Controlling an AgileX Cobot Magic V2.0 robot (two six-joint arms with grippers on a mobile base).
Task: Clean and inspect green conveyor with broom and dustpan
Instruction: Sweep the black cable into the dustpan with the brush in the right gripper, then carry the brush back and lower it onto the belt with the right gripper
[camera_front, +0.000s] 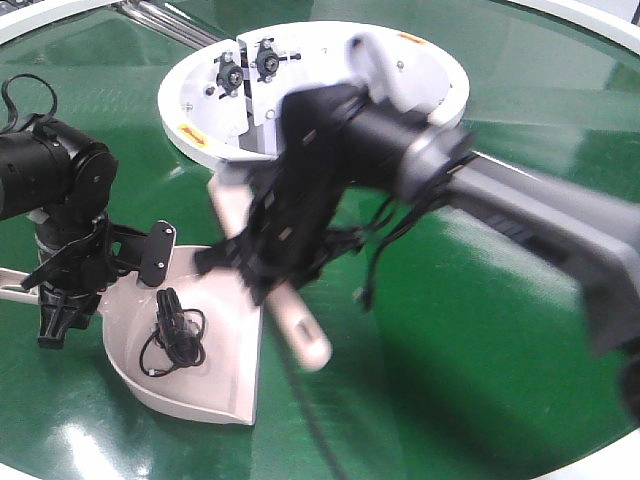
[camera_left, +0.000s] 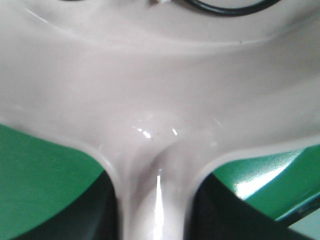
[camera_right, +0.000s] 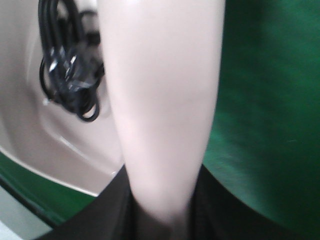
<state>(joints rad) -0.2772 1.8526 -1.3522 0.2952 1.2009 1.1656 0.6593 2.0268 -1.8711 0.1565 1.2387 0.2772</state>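
- Green conveyor (camera_front: 470, 340) is seen filling the front view: a glossy dark-green belt streaked with glare and edged by a white rim (camera_front: 605, 18). Nothing of the room is shown beyond it.
- A white centre hub (camera_front: 190, 120) is found at the top middle, with silver rollers (camera_front: 160, 15) just behind it.
- The dustpan (camera_front: 225, 350) is laid on the belt at lower left, near the hub. Its handle is pointed left and its straight open lip is turned right.
- A coiled black cable (camera_front: 172, 330) is held inside the pan.
- The left fingers (camera_left: 95, 215) are pressed against the dustpan's handle from both sides, right where it meets the pan.
- The broom (camera_front: 300, 330) is carried just beside the pan's lip. Its long axis is run from upper left to lower right, and its rounded handle end is pointed at the belt's near edge.
- Whether the broom is touching the belt cannot be told, and its bristles cannot be made out.
- The right fingers (camera_right: 220, 215) are clamped on the broom's beige body.
- The right arm is rendered blurred in the front view.
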